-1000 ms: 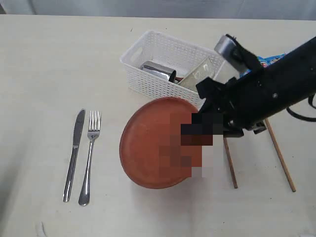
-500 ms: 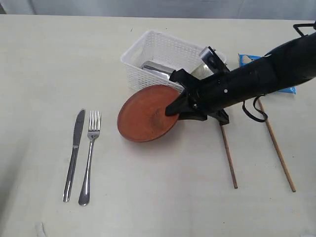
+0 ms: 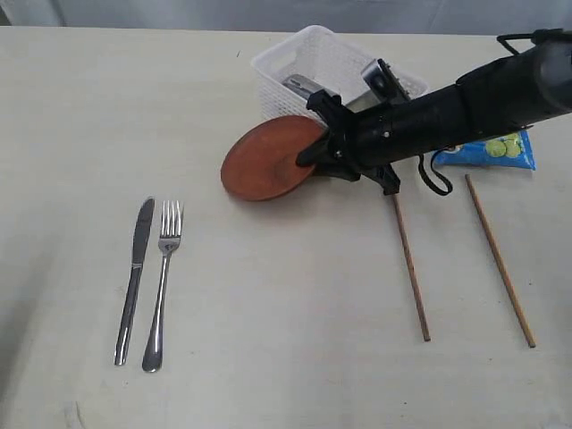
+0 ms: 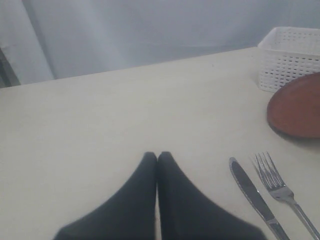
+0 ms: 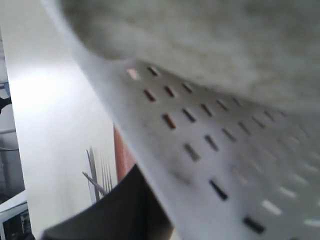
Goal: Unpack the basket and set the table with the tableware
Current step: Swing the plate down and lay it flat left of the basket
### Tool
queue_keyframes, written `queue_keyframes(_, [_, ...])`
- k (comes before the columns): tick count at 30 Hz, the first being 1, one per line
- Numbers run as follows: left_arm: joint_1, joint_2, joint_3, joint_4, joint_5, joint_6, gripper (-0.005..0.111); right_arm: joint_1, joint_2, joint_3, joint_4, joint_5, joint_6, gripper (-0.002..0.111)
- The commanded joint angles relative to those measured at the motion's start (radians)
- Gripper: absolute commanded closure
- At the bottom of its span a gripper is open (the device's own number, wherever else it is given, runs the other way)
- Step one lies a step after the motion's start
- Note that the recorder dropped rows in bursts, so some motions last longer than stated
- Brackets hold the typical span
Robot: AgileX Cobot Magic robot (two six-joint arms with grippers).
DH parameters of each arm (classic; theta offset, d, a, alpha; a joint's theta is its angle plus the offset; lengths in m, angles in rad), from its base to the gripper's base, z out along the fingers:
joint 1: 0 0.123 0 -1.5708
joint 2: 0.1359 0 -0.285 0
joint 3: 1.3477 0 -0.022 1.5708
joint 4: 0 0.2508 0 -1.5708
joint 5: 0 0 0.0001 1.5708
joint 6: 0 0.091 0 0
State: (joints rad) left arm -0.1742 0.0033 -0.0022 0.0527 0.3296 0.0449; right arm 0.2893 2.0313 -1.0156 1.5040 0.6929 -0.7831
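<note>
Swung down and away since the earlier frame, the right gripper (image 3: 315, 154), clamped on the right rim of the plate (image 3: 264, 165), holds it tilted low over the table (image 3: 268, 340), just beside the basket (image 3: 273, 89), which has itself shifted farther and rightward. Meanwhile the left gripper (image 4: 157, 157), fingertips together and empty, hovers near the knife (image 3: 134, 277) and fork (image 3: 161, 286). Set-down appears close but off target: the free spot between fork and chopsticks (image 3: 409, 264) lies nearer.
</note>
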Motion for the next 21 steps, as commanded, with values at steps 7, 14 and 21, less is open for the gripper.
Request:
queue_keyframes(7, [0.002,-0.003,0.002,-0.002,-0.008,0.000,0.107,0.027,-0.001,-0.009,0.016,0.033,-0.062,0.090])
queue_keyframes(14, [0.002,-0.003,0.002,-0.002,-0.008,0.000,0.107,0.027,-0.007,-0.009,0.018,0.083,-0.062,0.062])
queue_keyframes(21, [0.002,-0.003,0.002,-0.002,-0.008,0.000,0.107,0.027,-0.028,-0.009,0.015,0.233,-0.062,0.062])
